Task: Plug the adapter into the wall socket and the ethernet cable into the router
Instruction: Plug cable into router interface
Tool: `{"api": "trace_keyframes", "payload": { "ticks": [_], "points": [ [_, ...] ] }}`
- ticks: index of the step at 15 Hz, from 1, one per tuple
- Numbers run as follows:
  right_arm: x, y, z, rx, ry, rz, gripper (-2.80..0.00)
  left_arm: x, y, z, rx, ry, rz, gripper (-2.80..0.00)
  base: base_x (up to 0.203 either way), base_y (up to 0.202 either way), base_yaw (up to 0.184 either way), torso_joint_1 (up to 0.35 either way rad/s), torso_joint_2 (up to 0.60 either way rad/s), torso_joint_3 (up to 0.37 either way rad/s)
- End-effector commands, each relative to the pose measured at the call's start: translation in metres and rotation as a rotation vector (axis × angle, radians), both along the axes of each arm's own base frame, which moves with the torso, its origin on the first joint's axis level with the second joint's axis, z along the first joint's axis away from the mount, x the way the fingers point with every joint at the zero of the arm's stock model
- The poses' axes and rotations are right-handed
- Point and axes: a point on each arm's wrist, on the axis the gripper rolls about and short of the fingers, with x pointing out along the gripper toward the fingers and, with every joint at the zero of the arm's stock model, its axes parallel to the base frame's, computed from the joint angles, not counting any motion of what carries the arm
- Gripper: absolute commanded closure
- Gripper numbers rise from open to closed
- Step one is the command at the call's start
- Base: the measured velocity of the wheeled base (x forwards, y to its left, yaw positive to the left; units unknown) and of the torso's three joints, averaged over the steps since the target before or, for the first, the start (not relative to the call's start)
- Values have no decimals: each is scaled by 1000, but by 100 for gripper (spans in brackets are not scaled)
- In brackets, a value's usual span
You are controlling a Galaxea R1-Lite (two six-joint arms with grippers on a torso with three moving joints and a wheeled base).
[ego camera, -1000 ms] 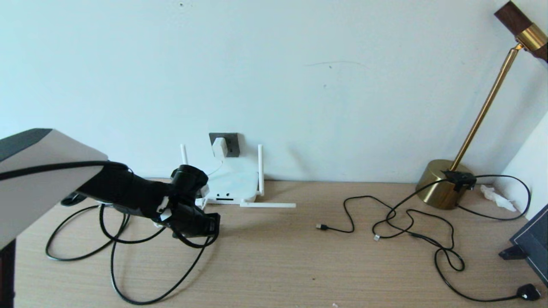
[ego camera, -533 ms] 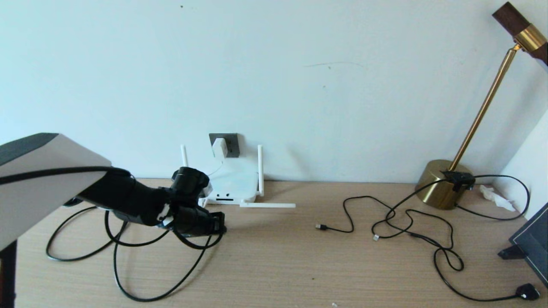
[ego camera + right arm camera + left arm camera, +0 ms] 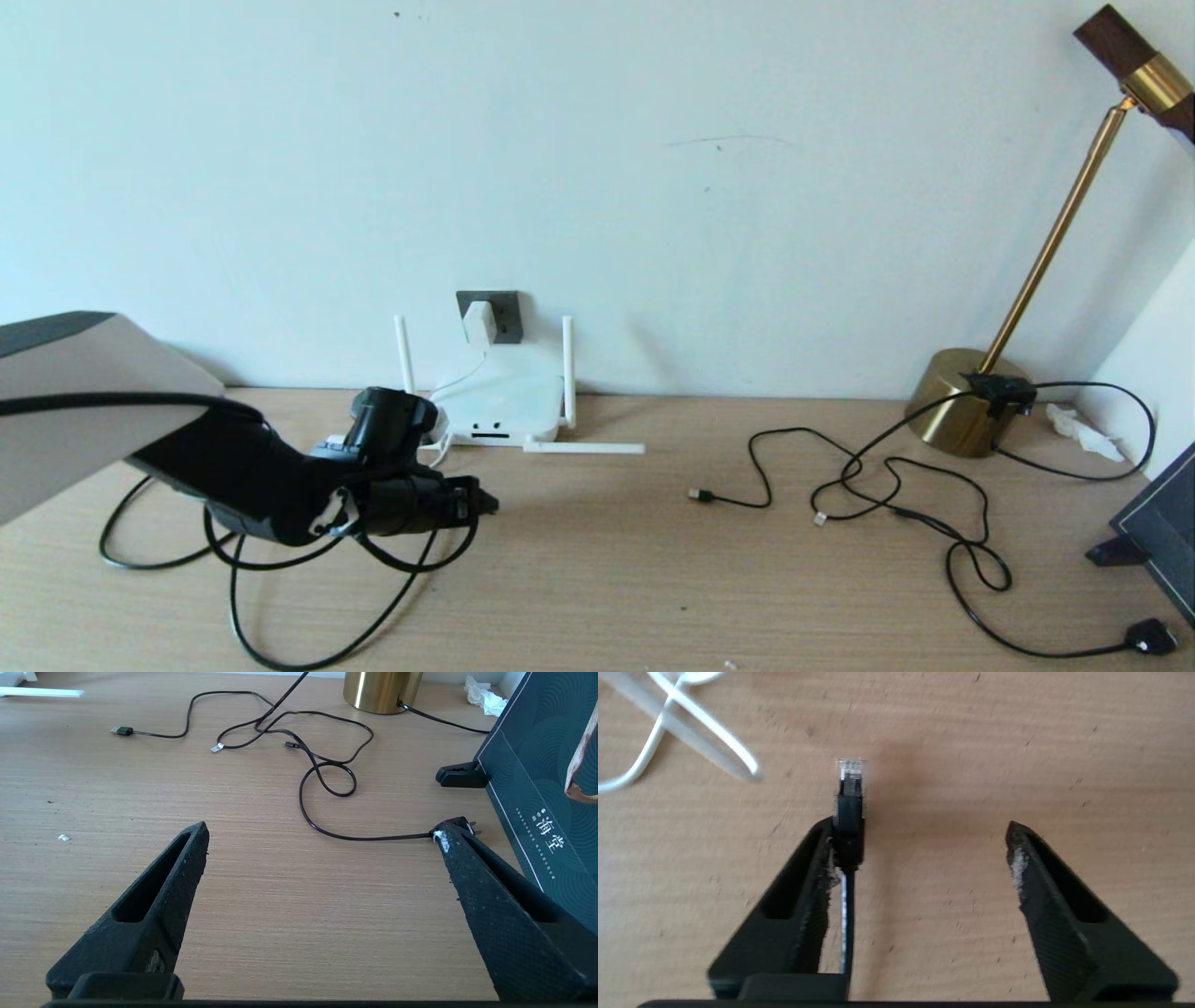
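The white adapter (image 3: pixel 479 322) sits plugged into the dark grey wall socket (image 3: pixel 504 315), its thin cord dropping to the white router (image 3: pixel 504 401) below. One router antenna (image 3: pixel 583 448) lies flat on the table. My left gripper (image 3: pixel 485 505) hovers low over the table in front of the router, open wide (image 3: pixel 920 830). The ethernet cable's connector (image 3: pixel 850 793) rests against the inner side of one finger (image 3: pixel 817 858), and the other finger stands far from it. The thick black cable (image 3: pixel 280 616) loops over the table under the arm. My right gripper (image 3: pixel 322 830) is open and empty.
A brass lamp base (image 3: pixel 962 411) stands at the back right with thin black cables (image 3: pixel 896 485) spread before it. A black plug (image 3: pixel 1153 637) lies near a dark box (image 3: pixel 537 788) at the right edge. A tissue (image 3: pixel 1078 429) lies by the wall.
My left arm has sunk lower and its wrist has drawn back left, so more of the router shows. The ethernet cable's loops have shifted with it.
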Motion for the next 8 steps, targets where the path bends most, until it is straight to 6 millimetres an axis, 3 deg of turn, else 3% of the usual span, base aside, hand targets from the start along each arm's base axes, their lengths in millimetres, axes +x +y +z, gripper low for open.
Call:
{"api": "trace_keyframes", "payload": {
  "ticks": [1,4,8],
  "points": [
    [0,0,0,-1,2,0,-280,-8,2,4,-8,3,-1,-280,0,0,0,0,0,0],
    [0,0,0,-1,0,0,-280,-17,4,5,-38,-23,-21,-280,0,0,0,0,0,0],
    [0,0,0,-1,0,0,-280,-28,7,-14,-52,-66,-23,-280,0,0,0,0,0,0]
  ]
}}
